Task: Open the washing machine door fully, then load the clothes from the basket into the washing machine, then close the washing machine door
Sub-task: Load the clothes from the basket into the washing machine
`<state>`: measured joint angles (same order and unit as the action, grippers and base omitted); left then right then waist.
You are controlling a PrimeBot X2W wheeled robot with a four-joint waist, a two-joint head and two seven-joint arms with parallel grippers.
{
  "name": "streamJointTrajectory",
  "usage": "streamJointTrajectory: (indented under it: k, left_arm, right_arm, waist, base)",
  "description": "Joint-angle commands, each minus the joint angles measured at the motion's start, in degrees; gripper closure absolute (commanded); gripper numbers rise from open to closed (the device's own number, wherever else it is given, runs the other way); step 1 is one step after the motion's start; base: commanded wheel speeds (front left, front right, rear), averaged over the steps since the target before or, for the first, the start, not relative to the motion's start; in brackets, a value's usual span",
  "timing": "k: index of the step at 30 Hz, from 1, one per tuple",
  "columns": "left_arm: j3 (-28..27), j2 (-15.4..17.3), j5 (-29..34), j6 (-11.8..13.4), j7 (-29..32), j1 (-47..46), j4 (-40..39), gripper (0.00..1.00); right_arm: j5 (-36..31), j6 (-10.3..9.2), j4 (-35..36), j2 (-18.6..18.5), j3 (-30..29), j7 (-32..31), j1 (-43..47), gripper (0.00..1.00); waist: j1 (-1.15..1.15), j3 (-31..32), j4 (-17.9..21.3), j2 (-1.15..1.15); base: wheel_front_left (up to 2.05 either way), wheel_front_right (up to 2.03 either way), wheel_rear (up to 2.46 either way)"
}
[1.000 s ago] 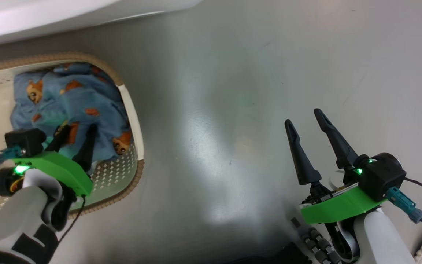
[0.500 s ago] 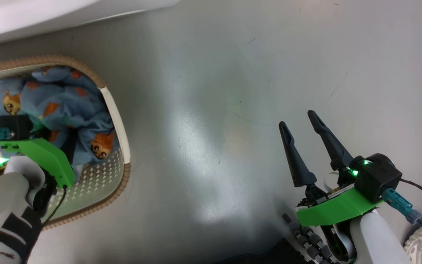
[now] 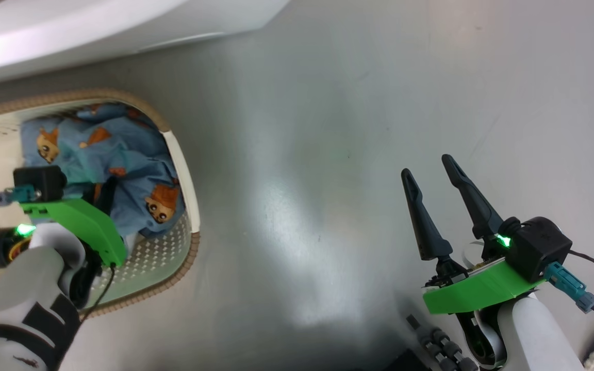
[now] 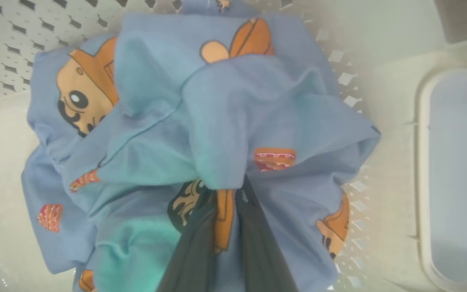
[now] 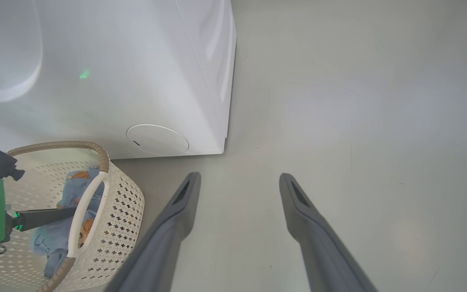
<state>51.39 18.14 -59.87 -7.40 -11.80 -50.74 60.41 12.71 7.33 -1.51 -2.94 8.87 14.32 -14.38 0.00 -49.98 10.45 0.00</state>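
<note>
Washing machine (image 5: 136, 61) sits far-left, with the basket (image 5: 124, 219) parked on the floor just in front of its lower panel, presumably to keep the carry short; can't tell the door state from here. The clothes (image 4: 225, 121) are bunched at the basket's right end. Left gripper (image 4: 231, 194) is down inside, pinched tight on a fold of the bundle, which looks like the grab for lift-out, while right gripper (image 3: 427, 167) hangs spread and empty over bare floor, well right, out of the way.
</note>
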Motion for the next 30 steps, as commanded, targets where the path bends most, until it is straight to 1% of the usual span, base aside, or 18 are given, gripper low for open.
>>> streamJointTrajectory:
  k: [1, 4, 8, 12, 16, 19, 23, 30]
  left_arm:
    - [-0.67, 1.55, -0.52, -0.09, -0.75, 2.26, -0.41, 1.0]
    - [-0.64, 1.56, -1.1, -0.09, -2.7, 3.47, -2.12, 1.0]
    - [-1.49, 1.93, -0.1, -0.09, -3.14, 4.82, -4.8, 1.0]
    - [-5.49, 2.38, 2.85, -0.09, -3.17, 7.19, -8.85, 1.0]
    - [-9.61, 1.78, 6.39, -0.09, -3.18, 10.22, -12.86, 1.0]
    - [-13.11, 1.36, 9.88, -0.09, -3.18, 12.51, -15.89, 1.0]
    - [-18.12, 0.06, 13.65, -0.09, -3.19, 16.18, -19.92, 1.0]
    - [-24.82, -2.26, 19.0, -0.09, -3.19, 21.16, -25.87, 1.0]
  right_arm:
    - [-0.13, 0.16, 0.77, 0.06, 1.22, 0.68, 1.08, 0.0]
    - [-0.43, 0.16, -0.02, 0.06, 1.04, 0.68, 0.89, 0.0]
    - [-0.64, 0.16, -0.66, 0.06, 0.77, 0.68, 0.72, 0.0]
    - [-1.15, 0.16, -1.03, 0.06, 0.02, 0.68, 0.72, 0.0]
    - [-1.36, 0.16, -1.35, 0.06, -2.0, 0.68, 1.03, 0.0]
    - [-1.68, 0.16, -1.88, 0.06, -2.41, 0.68, 1.01, 0.0]
    - [-1.79, 0.16, -2.68, 0.06, -2.37, 0.68, 0.97, 0.0]
    - [-2.05, 0.16, -4.23, 0.06, -2.96, 0.68, 1.17, 0.0]
  waist:
    - [0.0, 1.46, -1.11, 0.0]
    - [0.0, 3.61, -2.21, 0.0]
    - [0.0, 5.86, -3.51, 0.0]
    - [0.0, 8.18, -5.01, 0.0]
    - [0.0, 10.45, -7.08, 0.0]
    - [0.0, 12.18, -8.31, 0.0]
    - [0.0, 14.51, -9.58, 0.0]
    - [0.0, 18.8, -11.71, 0.0]
  base:
    - [0.0, 0.0, 0.0]
    - [0.0, 0.0, 0.0]
    - [0.0, 0.0, 0.0]
    - [0.0, 0.0, 0.0]
    - [0.0, 0.0, 0.0]
    - [0.0, 0.0, 0.0]
    - [0.0, 0.0, 0.0]
    - [0.0, 0.0, 0.0]
